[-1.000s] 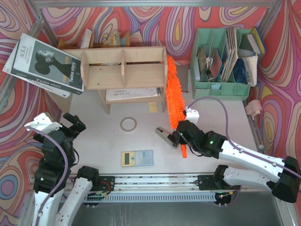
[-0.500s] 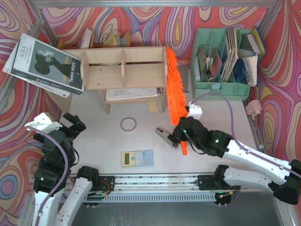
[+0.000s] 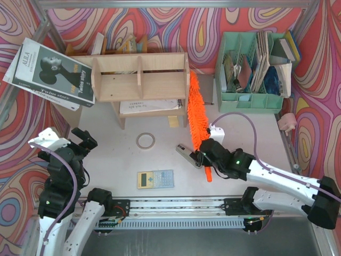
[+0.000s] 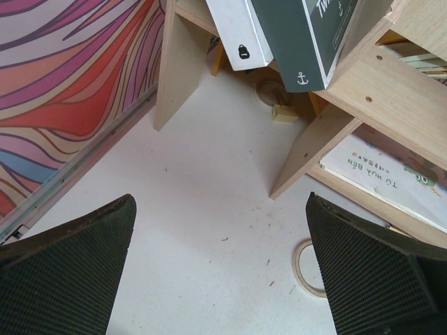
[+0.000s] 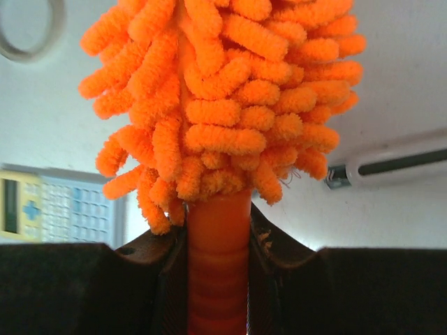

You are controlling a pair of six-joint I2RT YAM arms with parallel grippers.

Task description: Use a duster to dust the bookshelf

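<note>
The plywood bookshelf [image 3: 139, 77] stands at the back centre, its legs showing in the left wrist view [image 4: 307, 143]. The orange duster [image 3: 195, 109] lies along the shelf's right side panel, its fluffy head [image 5: 216, 98] pointing to the back. My right gripper [image 3: 204, 158] is shut on the duster's orange handle [image 5: 218, 258] just below the head. My left gripper [image 3: 84, 140] is open and empty, hovering above the table [image 4: 195, 202] at the front left, well away from the shelf.
A large book [image 3: 50, 72] leans on the shelf's left end. A mint-green file organiser [image 3: 256, 66] stands back right. A tape ring [image 3: 145, 141], a yellow and blue calculator [image 3: 155, 178] and a metal clip [image 3: 187, 153] lie on the table. A notebook [image 3: 149, 105] lies under the shelf.
My right gripper drew the duster back toward the front after pushing it to the back along the shelf's right side. The left arm has not moved.
</note>
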